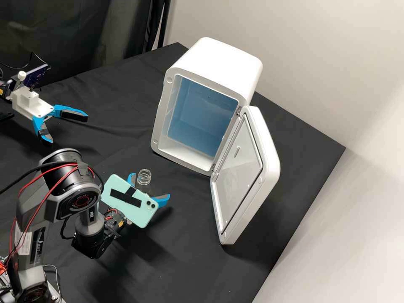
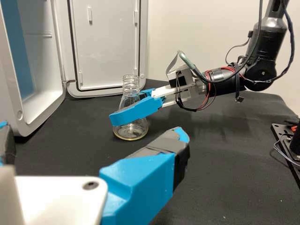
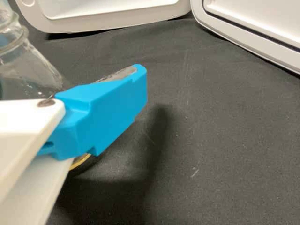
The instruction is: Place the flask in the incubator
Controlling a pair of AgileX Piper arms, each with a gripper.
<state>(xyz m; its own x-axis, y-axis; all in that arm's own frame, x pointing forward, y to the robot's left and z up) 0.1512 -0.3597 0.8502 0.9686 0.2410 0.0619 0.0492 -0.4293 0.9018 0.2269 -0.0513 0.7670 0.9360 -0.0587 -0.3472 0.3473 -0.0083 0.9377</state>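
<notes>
Erlenmeyer flask (image 1: pixel 144 176) is found upright on the bench (image 1: pixel 189 252), enclosed by the right gripper (image 1: pixel 149 187); whether it is clamped cannot be told. Just beyond, the incubator (image 1: pixel 214 63) is seen open. The left gripper (image 1: pixel 66 126), released, is well apart.

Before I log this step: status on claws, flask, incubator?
Left claw open, off to the side. Right claw around flask, upright on bench. Incubator door open, nothing blocking.

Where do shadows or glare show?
High view: soft shadow on the black bench beside the white incubator's open door. Right wrist view: dark shadow beside the clear glass conical flask. Left wrist view: faint glints on the flask, no strong glare.
</notes>
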